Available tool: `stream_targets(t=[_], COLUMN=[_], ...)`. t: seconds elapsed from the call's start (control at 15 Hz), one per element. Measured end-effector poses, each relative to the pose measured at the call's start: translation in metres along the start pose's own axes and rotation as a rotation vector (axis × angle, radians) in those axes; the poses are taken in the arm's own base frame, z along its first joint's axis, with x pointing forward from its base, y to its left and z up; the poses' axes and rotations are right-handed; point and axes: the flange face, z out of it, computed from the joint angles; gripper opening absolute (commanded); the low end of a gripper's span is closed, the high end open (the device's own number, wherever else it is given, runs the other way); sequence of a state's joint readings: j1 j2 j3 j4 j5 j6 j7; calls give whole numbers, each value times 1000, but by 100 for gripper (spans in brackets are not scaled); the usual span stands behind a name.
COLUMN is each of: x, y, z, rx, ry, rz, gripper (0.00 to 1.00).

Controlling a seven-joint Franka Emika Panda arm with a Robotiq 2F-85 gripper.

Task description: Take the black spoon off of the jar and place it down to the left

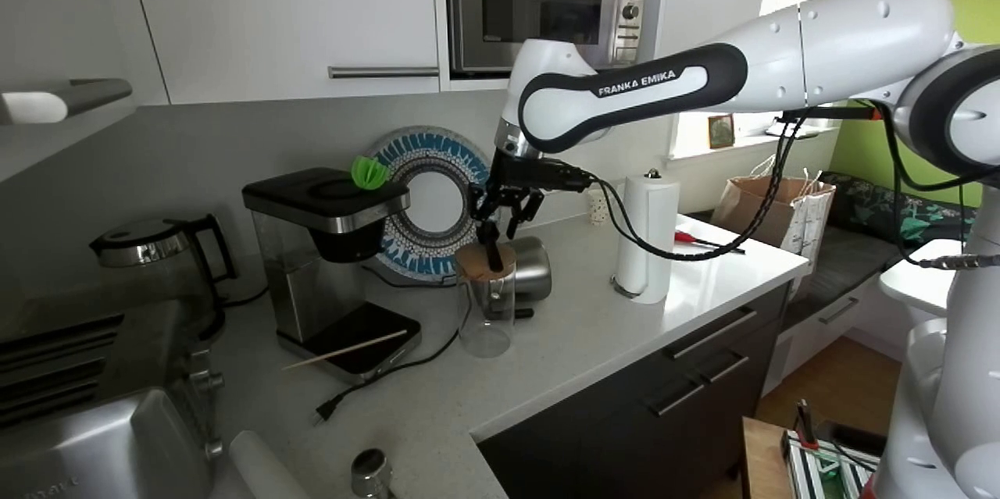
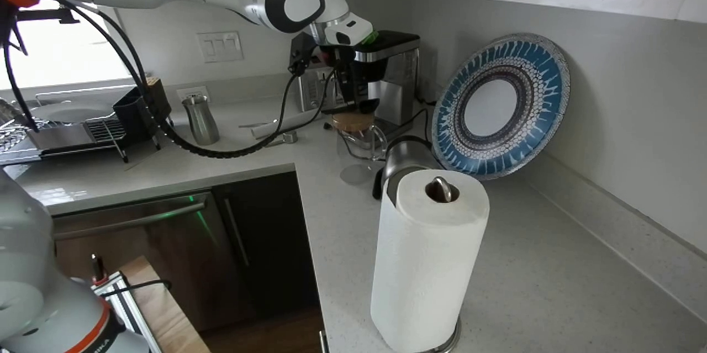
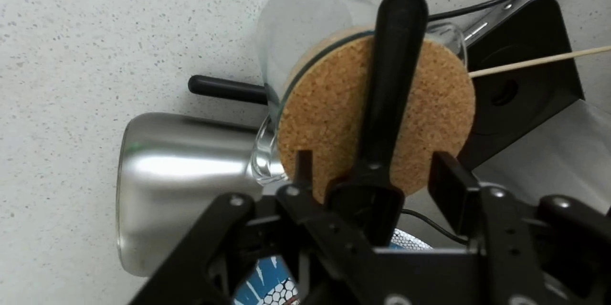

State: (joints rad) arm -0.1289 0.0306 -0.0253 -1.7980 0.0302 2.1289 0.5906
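The jar is clear glass [image 1: 486, 340] with a cork lid and stands upright on the counter. It also shows in an exterior view [image 2: 356, 175] and, from above, in the wrist view [image 3: 305, 28]. The black spoon [image 3: 394, 71] lies across the cork lid, its handle reaching past the lid's edge. In the exterior views it is a dark shape on the lid [image 1: 491, 247] [image 2: 353, 108]. My gripper [image 3: 373, 164] is open above the lid, a finger on each side of the spoon with gaps to both. My fingers and linkage partly hide the spoon's bowl end.
A steel vessel [image 1: 533, 269] with a black handle stands close beside the jar. The coffee machine [image 1: 312, 280], with a wooden stick on its base, is on the other side. A patterned plate [image 1: 461, 163] leans on the wall. A paper towel roll [image 1: 647, 241] and a black cable [image 1: 414, 364] are near.
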Motion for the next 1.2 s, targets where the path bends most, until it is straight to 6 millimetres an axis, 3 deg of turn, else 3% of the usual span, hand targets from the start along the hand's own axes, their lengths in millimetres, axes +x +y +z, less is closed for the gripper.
stream_targets(t=[0.07, 0.13, 0.4, 0.53, 0.87, 0.93, 1.0, 1.2], x=[1, 1, 1, 0, -6, -6, -6, -5], y=[-3, -6, -17, -21, -29, -30, -30, -31], z=[1, 2, 9, 12, 21, 21, 21, 16], rx=[-12, -25, -79, -96, -117, -121, -123, -127], ry=[3, 5, 19, 17, 12, 13, 16, 30], rz=[-8, -16, -40, -47, -61, -64, -65, -74], gripper=[55, 50, 51, 47, 5, 1, 6, 6])
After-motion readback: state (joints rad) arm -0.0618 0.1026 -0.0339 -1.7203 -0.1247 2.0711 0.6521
